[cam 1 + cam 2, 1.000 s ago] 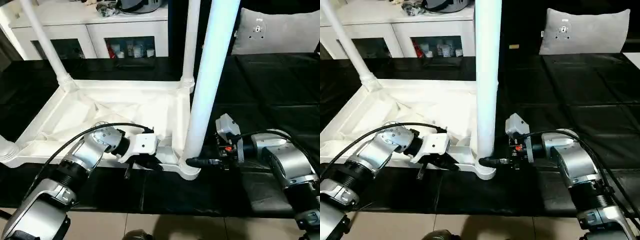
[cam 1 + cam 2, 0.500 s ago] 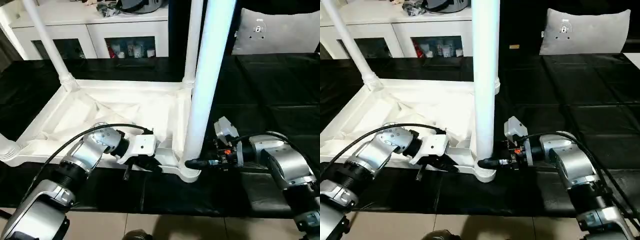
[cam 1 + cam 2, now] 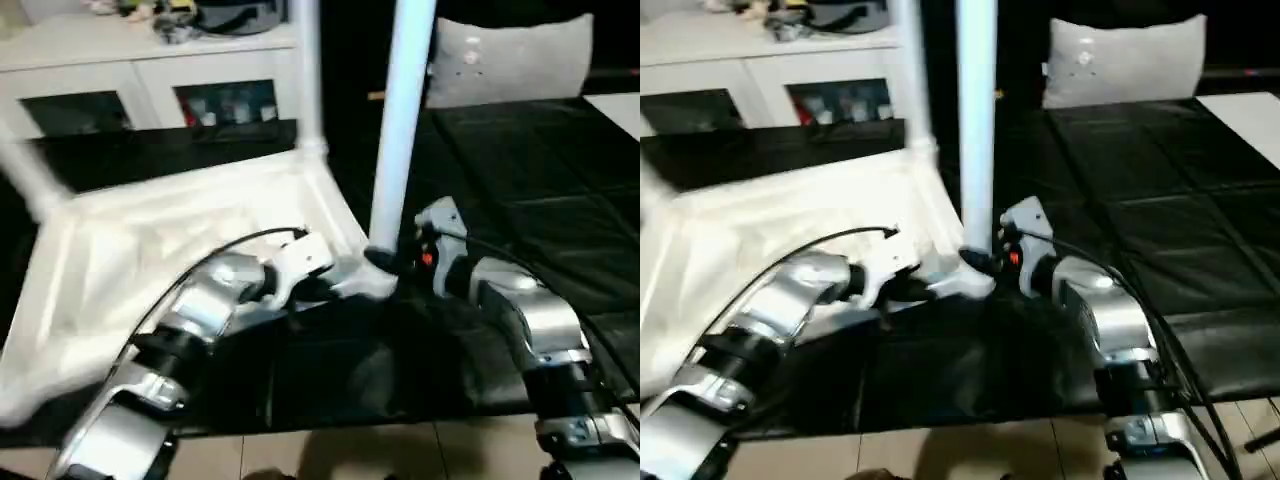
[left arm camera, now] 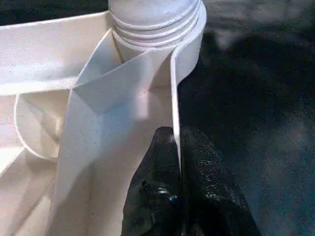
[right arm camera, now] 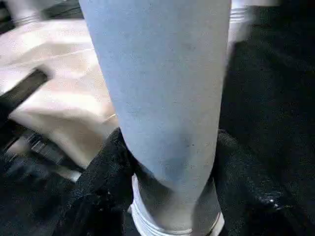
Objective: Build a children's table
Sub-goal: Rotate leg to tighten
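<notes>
White plastic tabletop (image 3: 150,240) lies underside up on black mat (image 3: 520,170). Left gripper (image 4: 176,152) pinched shut on tabletop rim (image 4: 173,98) beside corner socket (image 4: 157,19). Right gripper (image 5: 167,157) clamps near leg (image 3: 400,130) at base. Judgement: keep leg plumb, rim braced, press straight into socket.

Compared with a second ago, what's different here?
The right gripper has closed on the near leg. The tabletop seems swung round, that corner now farther from the robot, though the camera shifted too. The left gripper still pinches the tabletop's rim.
</notes>
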Tool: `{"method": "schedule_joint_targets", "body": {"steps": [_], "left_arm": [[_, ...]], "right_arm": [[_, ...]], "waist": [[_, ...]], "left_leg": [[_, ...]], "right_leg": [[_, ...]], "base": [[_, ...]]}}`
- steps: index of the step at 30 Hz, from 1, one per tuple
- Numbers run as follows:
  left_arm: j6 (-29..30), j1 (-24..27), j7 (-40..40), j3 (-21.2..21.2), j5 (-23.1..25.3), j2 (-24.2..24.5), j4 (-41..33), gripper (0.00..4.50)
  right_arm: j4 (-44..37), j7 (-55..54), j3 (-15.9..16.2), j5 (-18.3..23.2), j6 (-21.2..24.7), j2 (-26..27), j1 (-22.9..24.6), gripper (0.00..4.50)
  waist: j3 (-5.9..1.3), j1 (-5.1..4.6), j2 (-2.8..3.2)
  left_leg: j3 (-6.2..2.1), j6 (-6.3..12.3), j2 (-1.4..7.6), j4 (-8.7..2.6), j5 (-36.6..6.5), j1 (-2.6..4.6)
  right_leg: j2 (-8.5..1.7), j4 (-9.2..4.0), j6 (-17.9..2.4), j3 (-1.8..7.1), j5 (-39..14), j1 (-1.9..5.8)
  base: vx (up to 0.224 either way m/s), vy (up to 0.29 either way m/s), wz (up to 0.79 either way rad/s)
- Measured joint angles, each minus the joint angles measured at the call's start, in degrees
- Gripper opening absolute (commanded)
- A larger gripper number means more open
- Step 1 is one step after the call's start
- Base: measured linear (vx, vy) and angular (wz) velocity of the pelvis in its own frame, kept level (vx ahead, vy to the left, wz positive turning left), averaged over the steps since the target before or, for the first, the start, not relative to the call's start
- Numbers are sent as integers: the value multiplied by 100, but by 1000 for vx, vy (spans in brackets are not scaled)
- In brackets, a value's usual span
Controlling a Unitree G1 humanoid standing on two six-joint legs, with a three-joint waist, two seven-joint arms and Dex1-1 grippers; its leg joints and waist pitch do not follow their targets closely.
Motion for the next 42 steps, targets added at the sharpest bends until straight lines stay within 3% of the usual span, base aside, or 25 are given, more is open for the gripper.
{"method": "schedule_joint_targets", "body": {"steps": [1, 2, 3, 6, 11, 19, 22, 26, 32, 33, 42], "left_arm": [[63, -42, 213, 14, 69, -103, 44, 0], [99, -107, 410, 17, 159, -185, 101, 0], [108, -125, 502, 18, 186, -224, 117, 0], [110, -150, 579, 10, 221, -266, 128, 0], [48, -151, 484, -12, 221, -234, 108, 0], [-527, 98, -287, -127, 11, 244, -124, 0], [-783, 155, -604, -155, -22, 427, -132, 0], [-1212, 197, -1271, -289, -168, 781, -136, 0], [-1652, 195, -1856, -424, -200, 1033, -135, 0], [-1711, 195, -1935, -449, -215, 1070, -135, 0], [-2156, 195, -2568, -612, -292, 1298, -137, 0]], "right_arm": [[91, -287, -66, -93, -43, 157, -67, 196], [181, -531, -84, -167, -117, 256, -118, 252], [213, -635, -86, -196, -192, 287, -128, 266], [245, -726, -138, -231, -301, 387, -121, 276], [116, -535, -263, -24, -326, 381, 15, 346], [-182, 1063, 140, 143, -1057, -625, 528, 405], [-257, 1675, 181, 237, -1079, -907, 591, 435], [-403, 2666, 389, 533, -957, -1426, 639, 435], [-257, 3426, 690, 553, -1222, -1626, 511, 435], [-226, 3532, 726, 559, -1230, -1630, 476, 409], [-19, 4352, 957, 780, -1217, -1702, 254, 351]], "waist": [[-1, -3, 2], [0, -2, 1], [0, 0, 2], [1, -5, 0], [1, 17, 0], [4, 120, 6], [4, 181, 7], [5, 258, 8], [5, 386, 8], [5, 396, 8], [4, 533, 6]], "left_leg": [[0, -1, 0, -2, 1, -1], [0, -2, 0, -4, 1, -3], [0, -1, 0, -4, 1, -3], [0, 3, -1, -4, -2, -12], [0, 6, 0, -7, -7, -20], [0, 30, 1, -7, 8, -43], [0, 27, 1, -6, 9, -40], [1, 27, 2, -1, 8, -39], [1, 27, 2, 0, 9, -42], [1, 27, 2, 0, 8, -42], [1, 27, 2, 3, 8, -41]], "right_leg": [[1, 1, 0, -1, 0, -4], [1, -1, 0, -3, 0, -5], [0, -3, 0, -3, 0, -4], [0, -15, 0, -3, 0, -5], [0, -13, 3, -2, -2, -12], [0, -2, 3, -2, -6, -39], [-1, 2, 0, -2, -4, -38], [-1, 1, 1, -2, -4, -34], [-1, 2, 0, -2, -3, -36], [-1, 3, 0, -2, -3, -36], [-3, 4, 0, -2, -3, -35]], "base": [[0, 0, 0], [0, 0, 0], [0, 0, 0], [0, 0, 0], [0, 0, 0], [0, 0, 0], [0, 0, 0], [0, 0, 0], [0, 0, 0], [0, 0, 0], [0, 0, 0]]}}
